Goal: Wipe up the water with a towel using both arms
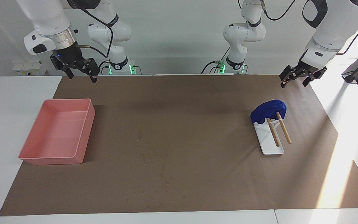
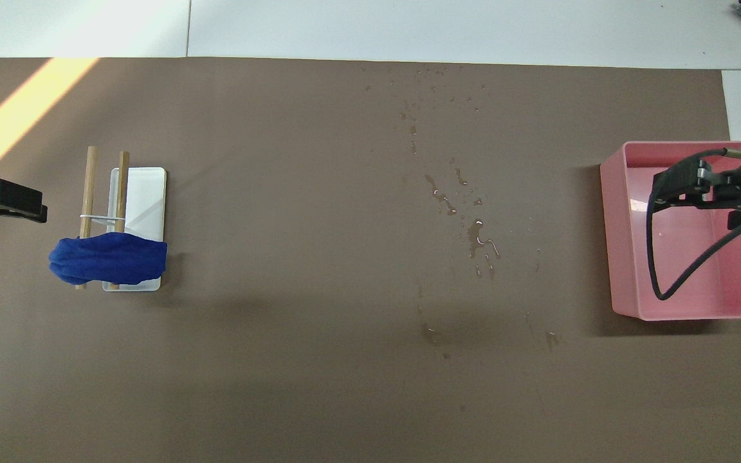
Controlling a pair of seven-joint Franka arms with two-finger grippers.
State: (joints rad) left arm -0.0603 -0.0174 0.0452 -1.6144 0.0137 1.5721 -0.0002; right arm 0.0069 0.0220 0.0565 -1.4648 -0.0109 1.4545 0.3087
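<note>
The water (image 1: 154, 169) lies as scattered tiny droplets on the middle of the brown mat (image 1: 197, 102), running to the mat's edge farthest from the robots; it also shows in the overhead view (image 2: 481, 239). The blue towel (image 1: 269, 112) hangs bunched over the two wooden rods of a white rack (image 1: 271, 146), at the rack's end nearer the robots; it also shows in the overhead view (image 2: 110, 258). My left gripper (image 1: 294, 83) is open and empty, up in the air beside the rack. My right gripper (image 1: 82, 76) is open and empty, up over the pink tray (image 1: 85, 133).
The pink tray (image 2: 616, 257) stands at the right arm's end of the mat and holds nothing. The rack (image 2: 145, 193) stands at the left arm's end. A bright sunlit patch falls across the mat's corner there. White table surrounds the mat.
</note>
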